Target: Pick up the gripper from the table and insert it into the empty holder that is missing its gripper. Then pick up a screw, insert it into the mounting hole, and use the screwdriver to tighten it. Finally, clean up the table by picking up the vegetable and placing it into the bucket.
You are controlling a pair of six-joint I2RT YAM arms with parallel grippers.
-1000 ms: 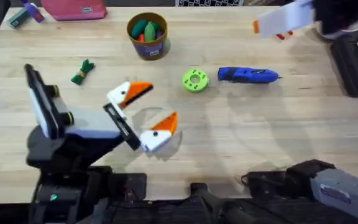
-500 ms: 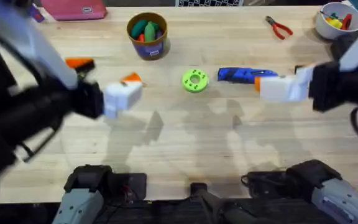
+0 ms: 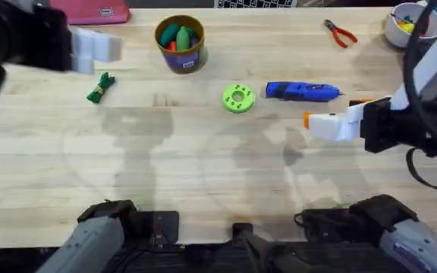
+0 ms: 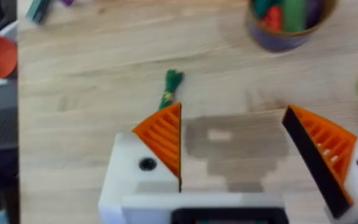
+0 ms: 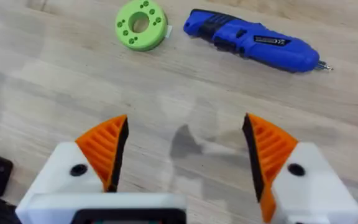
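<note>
Pale wooden surface (image 3: pixel 203 174): far left, the left gripper (image 4: pixel 235 146) hangs wide open and empty above the vegetable (image 3: pixel 101 87); the bucket (image 3: pixel 180 43) sits beyond. Its wrist view shows both orange pads fitted. Rightward lie a green ring (image 3: pixel 238 98) and the screwdriver (image 3: pixel 302 92). The right gripper (image 5: pixel 185 155) gapes empty nearby. A hasty descent could nudge the vegetable aside.

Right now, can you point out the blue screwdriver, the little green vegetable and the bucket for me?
screwdriver (image 3: pixel 302 92): overhead view, middle of its blue body.
vegetable (image 3: pixel 101 88): overhead view, the bundle's middle.
bucket (image 3: pixel 182 59): overhead view, its dark front side below the rim.
</note>
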